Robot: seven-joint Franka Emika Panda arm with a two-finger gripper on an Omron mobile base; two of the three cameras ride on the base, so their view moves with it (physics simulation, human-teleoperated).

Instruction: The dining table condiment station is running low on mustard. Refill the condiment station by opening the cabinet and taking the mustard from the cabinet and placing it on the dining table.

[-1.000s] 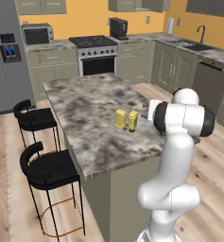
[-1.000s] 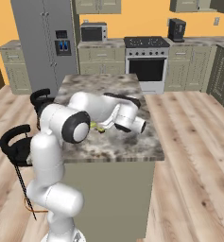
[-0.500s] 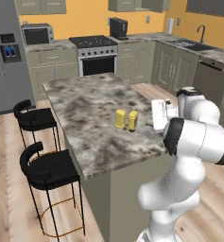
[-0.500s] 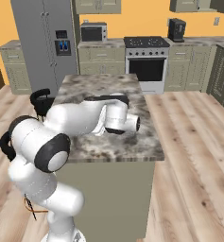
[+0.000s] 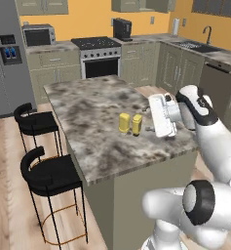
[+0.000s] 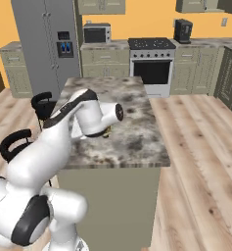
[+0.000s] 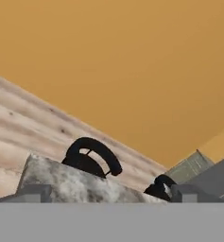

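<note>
The dining table (image 5: 92, 105) is the marble-topped island in front of me. On its near right part stand two small yellow bottles side by side. The right one, with a darker front, is the mustard (image 5: 136, 124); the left one is a plain yellow container (image 5: 124, 122). My gripper (image 5: 154, 116) hovers just right of the mustard, a little above the top, apart from it. In the hand view its fingertips (image 7: 33, 193) stand wide apart, open and with nothing between them, looking across the table edge (image 7: 71, 182). Grey-beige wall cabinets (image 5: 43, 6) hang on the far wall; I cannot tell which is the cabinet.
Two black stools (image 5: 48, 168) stand along the table's left side. A stove (image 5: 100, 58), a fridge (image 5: 5, 58) and low cabinets line the far wall, a sink counter (image 5: 204, 51) the right. My own arm (image 6: 83, 117) hides the bottles in the right base view.
My hand has turned, staying close to the bottles on their right, and the arm's elbow has swung around. Both bottles stand where they were. The gripper stayed open.
</note>
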